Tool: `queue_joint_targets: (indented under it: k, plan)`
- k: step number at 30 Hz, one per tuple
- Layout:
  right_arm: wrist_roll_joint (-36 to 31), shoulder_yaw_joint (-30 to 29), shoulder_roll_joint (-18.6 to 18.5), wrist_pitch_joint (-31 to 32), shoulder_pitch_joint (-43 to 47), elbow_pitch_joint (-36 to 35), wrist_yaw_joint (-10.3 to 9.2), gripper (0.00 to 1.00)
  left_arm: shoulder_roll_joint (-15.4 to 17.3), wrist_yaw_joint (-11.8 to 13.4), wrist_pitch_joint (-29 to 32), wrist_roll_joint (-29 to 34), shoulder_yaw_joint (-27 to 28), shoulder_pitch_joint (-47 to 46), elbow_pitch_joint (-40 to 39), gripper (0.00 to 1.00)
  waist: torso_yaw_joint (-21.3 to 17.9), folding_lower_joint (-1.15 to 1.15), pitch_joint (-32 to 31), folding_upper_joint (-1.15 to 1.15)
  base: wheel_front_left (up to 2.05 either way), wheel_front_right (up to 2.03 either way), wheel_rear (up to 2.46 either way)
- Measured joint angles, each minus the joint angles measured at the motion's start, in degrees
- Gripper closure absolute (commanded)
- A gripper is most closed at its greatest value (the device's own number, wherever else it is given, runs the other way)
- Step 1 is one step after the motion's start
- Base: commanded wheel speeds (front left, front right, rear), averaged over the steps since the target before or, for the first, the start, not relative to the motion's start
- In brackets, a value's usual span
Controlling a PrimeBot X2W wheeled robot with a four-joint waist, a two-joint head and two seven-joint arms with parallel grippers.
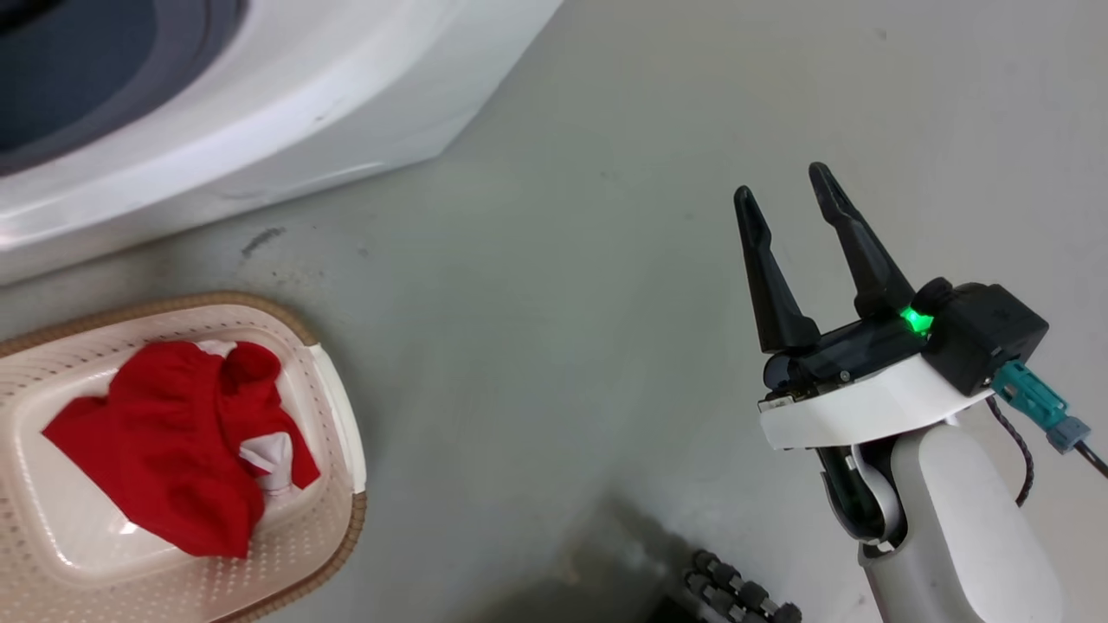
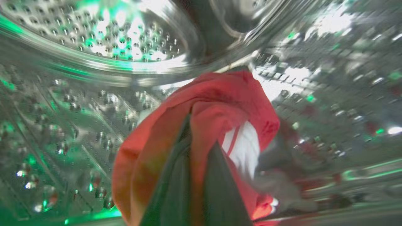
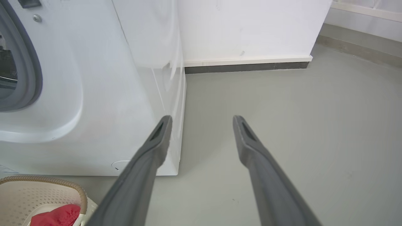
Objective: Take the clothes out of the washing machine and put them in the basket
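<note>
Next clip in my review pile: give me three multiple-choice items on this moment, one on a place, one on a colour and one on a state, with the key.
1. Where does the soft red garment in the head view lie?
A) on the grey floor
B) in the cream perforated plastic basket
C) on top of the machine

2. What colour is the patch on the red fabric inside the perforated steel drum?
A) white
B) blue
C) yellow

3. How does the right pincer stand?
A) shut on cloth
B) shut on nothing
C) open, holding nothing

Key:
1 B, the garment rests within the basket's walls.
2 A, the patch shows white beside the left pincer, which is clamped on that fabric.
3 C, its two fingers stand apart with nothing between them.
</note>
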Motion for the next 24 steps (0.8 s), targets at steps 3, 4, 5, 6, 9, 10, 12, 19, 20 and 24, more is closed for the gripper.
queue_joint_targets:
  k: [3, 4, 5, 6, 9, 10, 12, 19, 20, 24]
  plan:
    - [-1.2, -0.9, 0.0, 0.0, 0.7, 0.7, 0.0, 0.0, -2.1, 1.0, -8.0, -1.7, 0.7, 2.5, 0.7, 1.0, 0.8, 0.0, -2.4, 0.0, 0.0, 0.0, 0.0]
    - [-1.7, -1.2, 0.0, 0.0, 1.2, 1.0, 0.01, 0.0, -2.7, 1.2, -10.5, -2.6, 1.0, 3.8, 1.3, 1.0, 1.1, 0.0, -3.4, 0.0, 0.0, 0.0, 0.0]
    - [-2.3, -1.6, 0.0, 0.0, 1.7, 1.2, 0.01, 0.0, -3.5, 1.3, -12.9, -3.2, 1.3, 5.0, 1.9, 1.0, 1.4, 0.0, -4.5, 0.0, 0.0, 0.0, 0.0]
    - [-2.9, -1.9, 0.0, 0.0, 2.3, 1.5, 0.01, 0.0, -4.3, 1.7, -15.9, -4.0, 1.5, 6.3, 2.6, 1.0, 1.8, 0.0, -5.6, 0.0, 0.0, 0.0, 0.0]
    - [-4.4, -2.5, 0.1, 0.0, 4.0, 2.5, 0.01, 0.0, -7.0, 2.6, -23.7, -5.9, 2.4, 10.2, 4.8, 1.0, 2.7, -0.01, -9.3, 0.0, 0.0, 0.0, 0.0]
    - [-4.9, -2.7, 0.1, 0.0, 4.7, 2.8, 0.01, 0.0, -7.9, 2.8, -25.9, -6.6, 2.7, 11.8, 5.5, 1.0, 3.1, -0.01, -10.6, 0.0, 0.0, 0.0, 0.0]
    - [-6.1, -3.1, 0.1, 0.0, 6.0, 3.2, 0.01, 0.0, -9.6, 3.2, -29.6, -7.9, 3.3, 14.7, 7.0, 1.0, 3.8, -0.01, -13.3, 0.0, 0.0, 0.0, 0.0]
    - [-8.8, -4.7, 0.1, 0.0, 10.6, 5.0, 0.01, 0.0, -14.4, 3.2, -37.9, -12.2, 5.4, 23.9, 7.9, 1.0, 6.5, -0.02, -22.8, 0.0, 0.0, 0.0, 0.0]
    - [-9.2, -4.9, 0.1, 0.0, 11.2, 5.1, 0.01, 0.0, -14.9, 3.2, -38.3, -12.7, 5.6, 25.1, 7.1, 1.0, 6.9, -0.02, -24.1, 0.0, 0.0, 0.0, 0.0]
    - [-9.7, -5.7, 0.1, 0.0, 13.2, 5.3, 0.01, 0.0, -16.4, 3.1, -38.9, -14.1, 6.7, 30.7, 2.5, 1.0, 8.8, -0.02, -28.6, 0.0, 0.0, 0.0, 0.0]
